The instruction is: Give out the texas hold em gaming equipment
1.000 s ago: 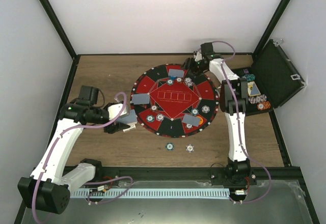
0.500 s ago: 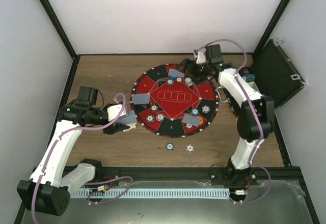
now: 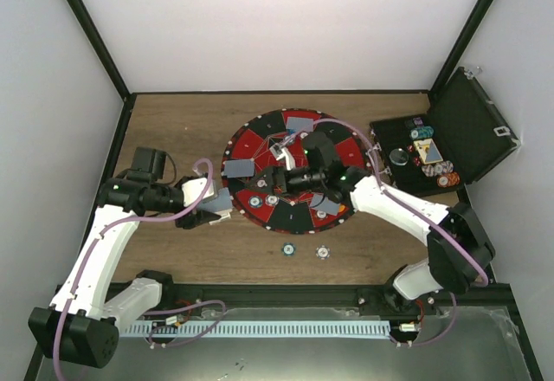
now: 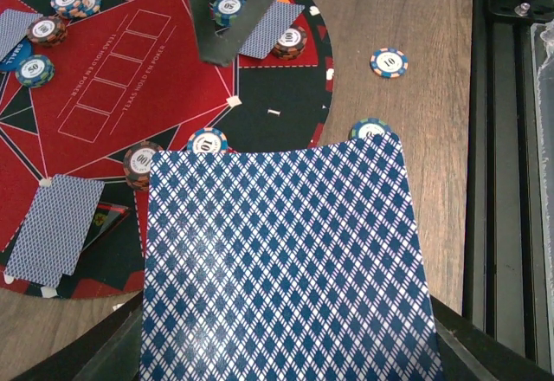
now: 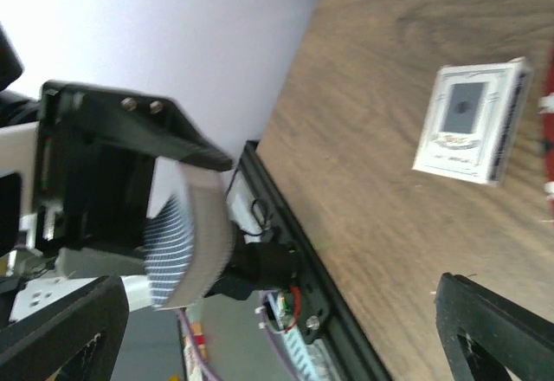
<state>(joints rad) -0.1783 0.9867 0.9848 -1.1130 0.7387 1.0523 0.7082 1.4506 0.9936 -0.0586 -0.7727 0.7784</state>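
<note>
Matt wood-grain table (image 4: pixel 415 17), smooth matt mat (image 4: pixel 104 95), faintly glossy paper card (image 4: pixel 286 268), smooth white plastic shells on my arms (image 3: pixel 95 251)

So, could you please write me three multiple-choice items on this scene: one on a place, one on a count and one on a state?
1. Relative to the mat, the black case stands: A left; B right; C on it.
2. Chips on the bare tabletop: A two; B four; C none.
3. The left gripper is: A open; B shut on playing cards; C out of view.
Answers: B, it sits open at the far right; A, both lie just nearer than the mat; B, the blue-patterned backs fill its wrist view.
</note>
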